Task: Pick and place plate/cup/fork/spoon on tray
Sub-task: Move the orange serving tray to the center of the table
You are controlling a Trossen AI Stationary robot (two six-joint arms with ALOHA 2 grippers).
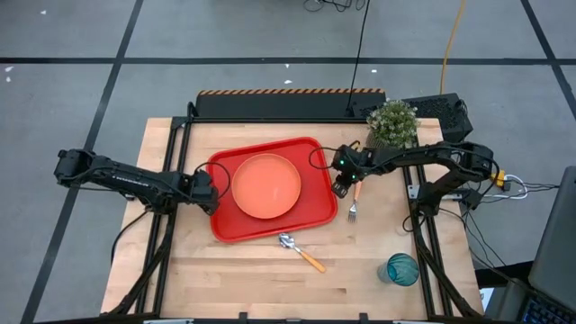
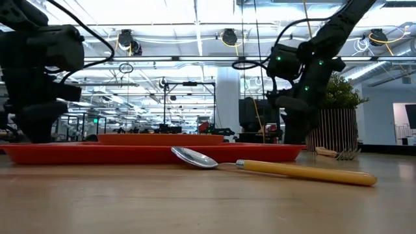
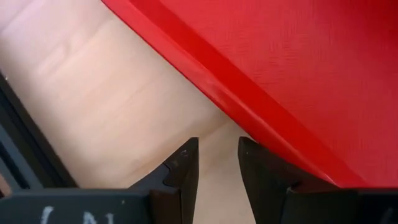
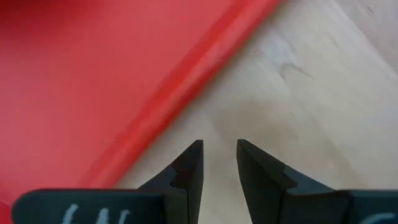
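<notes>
Left claw (image 1: 209,191) low at tray (image 1: 317,214) left rim, fingers slightly spread, pinching nothing. Right claw (image 1: 343,187) at tray right rim, likewise parted, empty. Plate (image 1: 266,185) on tray. Fork (image 1: 354,209) right of tray; spoon (image 1: 301,252) just below; cup (image 1: 402,268) well apart. Bare counter (image 1: 225,270) below tray.

A pale wooden table (image 1: 270,279) carries a red tray (image 1: 225,229) near its middle. Beside the tray's right edge lies a fork (image 1: 354,209), and just off the tray's near edge lies a spoon (image 1: 300,251) with its bowl toward the tray and its orange handle pointing away. A teal cup (image 1: 402,268) stands well apart from the tray near the front right corner, and a potted plant (image 1: 392,123) stands at the back right.
</notes>
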